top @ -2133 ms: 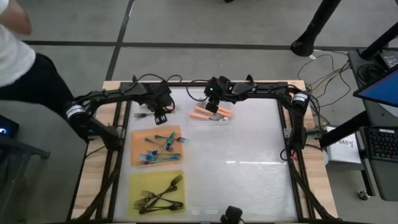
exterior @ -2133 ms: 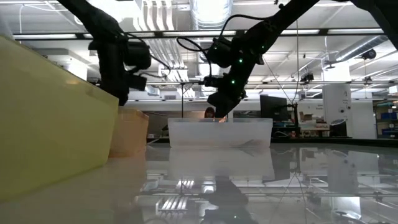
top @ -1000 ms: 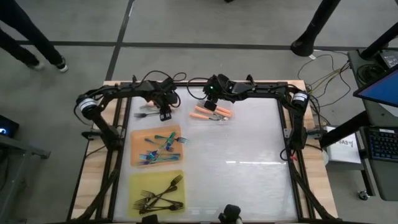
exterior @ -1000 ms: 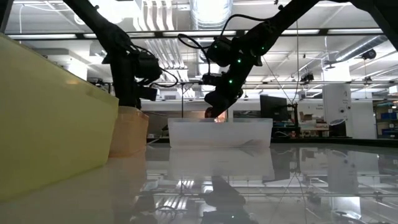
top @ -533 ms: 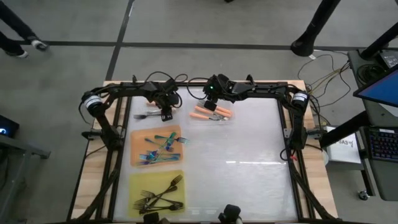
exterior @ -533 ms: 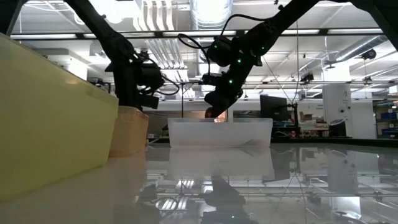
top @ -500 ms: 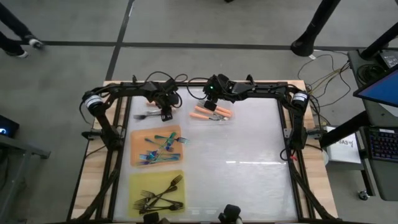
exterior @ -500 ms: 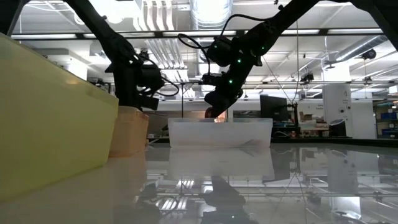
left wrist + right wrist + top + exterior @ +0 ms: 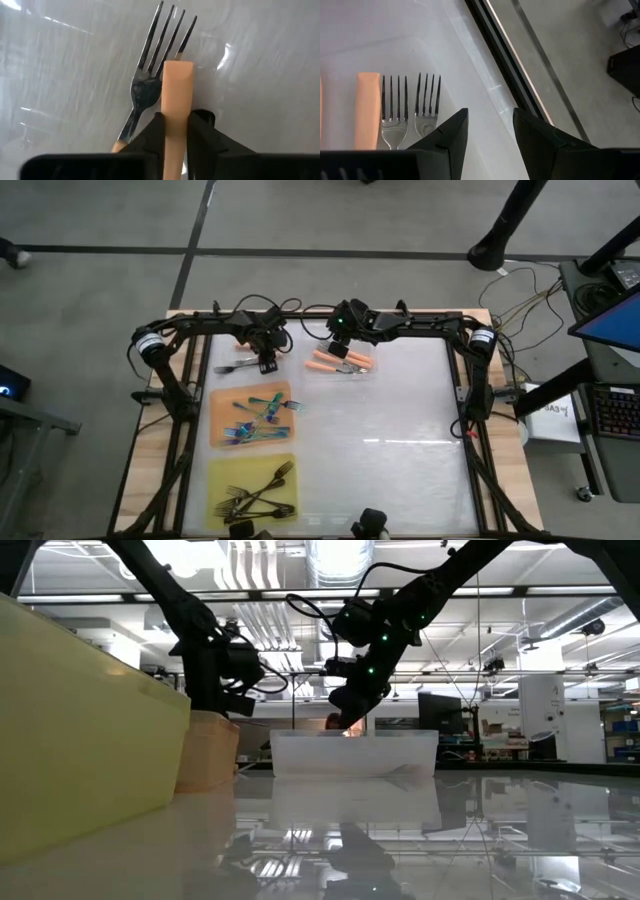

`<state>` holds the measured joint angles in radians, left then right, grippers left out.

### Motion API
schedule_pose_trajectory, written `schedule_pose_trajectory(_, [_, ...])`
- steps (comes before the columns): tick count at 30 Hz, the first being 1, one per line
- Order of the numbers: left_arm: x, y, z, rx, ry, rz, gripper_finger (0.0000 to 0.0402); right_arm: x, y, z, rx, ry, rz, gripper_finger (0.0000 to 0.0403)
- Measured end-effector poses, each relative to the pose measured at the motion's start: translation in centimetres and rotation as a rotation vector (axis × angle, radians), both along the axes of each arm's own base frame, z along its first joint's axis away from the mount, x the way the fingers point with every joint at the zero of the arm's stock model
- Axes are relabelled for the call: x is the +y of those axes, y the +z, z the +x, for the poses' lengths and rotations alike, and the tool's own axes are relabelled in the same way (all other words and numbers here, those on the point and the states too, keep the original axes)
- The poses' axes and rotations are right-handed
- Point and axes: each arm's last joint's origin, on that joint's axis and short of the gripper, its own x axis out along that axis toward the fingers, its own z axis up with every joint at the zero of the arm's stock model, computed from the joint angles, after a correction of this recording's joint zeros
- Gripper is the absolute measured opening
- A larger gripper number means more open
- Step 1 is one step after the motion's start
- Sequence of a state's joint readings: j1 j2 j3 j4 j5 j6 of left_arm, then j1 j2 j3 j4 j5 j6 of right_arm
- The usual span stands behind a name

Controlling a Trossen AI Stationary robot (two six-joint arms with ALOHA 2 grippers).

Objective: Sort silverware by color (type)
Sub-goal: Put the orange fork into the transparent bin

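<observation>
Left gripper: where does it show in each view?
High: left gripper at the table's far side, left of the tray.
Low: left of the tray, near the table top.
Left wrist: its fingers close on an orange fork.
Right wrist: not in it.
Shared landmark: the tray.

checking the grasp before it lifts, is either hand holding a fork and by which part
The left hand is shut on an orange-handled fork, pinching it by the handle; a second fork lies loose beneath. The right hand is open over the clear tray, holding nothing.
</observation>
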<state>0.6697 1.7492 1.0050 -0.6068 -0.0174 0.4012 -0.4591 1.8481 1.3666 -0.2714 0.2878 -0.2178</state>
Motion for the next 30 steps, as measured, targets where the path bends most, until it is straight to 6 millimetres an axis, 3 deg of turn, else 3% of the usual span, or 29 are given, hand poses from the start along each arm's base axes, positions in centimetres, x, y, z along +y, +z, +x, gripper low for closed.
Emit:
schedule_pose_trajectory(4, [0.2, 0.4, 0.1, -0.02, 0.045, 0.006, 0.0004, 0.0, 0.0, 0.0, 0.0, 0.0, 0.0, 0.0148])
schedule_pose_trajectory(9, [0.6, 1.5, 0.6, -0.021, 0.077, -0.001, 0.0002, 0.0, 0.0, 0.0, 0.001, 0.001, -0.001, 0.0148])
schedule_pose_trajectory(14, [1.4, 4.6, 1.6, -0.052, 0.072, 0.023, 0.0002, 0.0, 0.2, 0.0, 0.011, 0.019, -0.015, 0.0148])
schedule_pose_trajectory(19, [1.9, 7.3, 2.2, -0.064, 0.071, 0.028, 0.0001, 0.0, 1.7, 0.0, -0.019, 0.025, -0.041, 0.0148])
schedule_pose_trajectory(30, [0.3, 4.8, 0.6, 0.017, 0.095, -0.141, 0.0019, -0.7, 1.7, -0.7, 0.001, 0.008, -0.034, 0.0148])
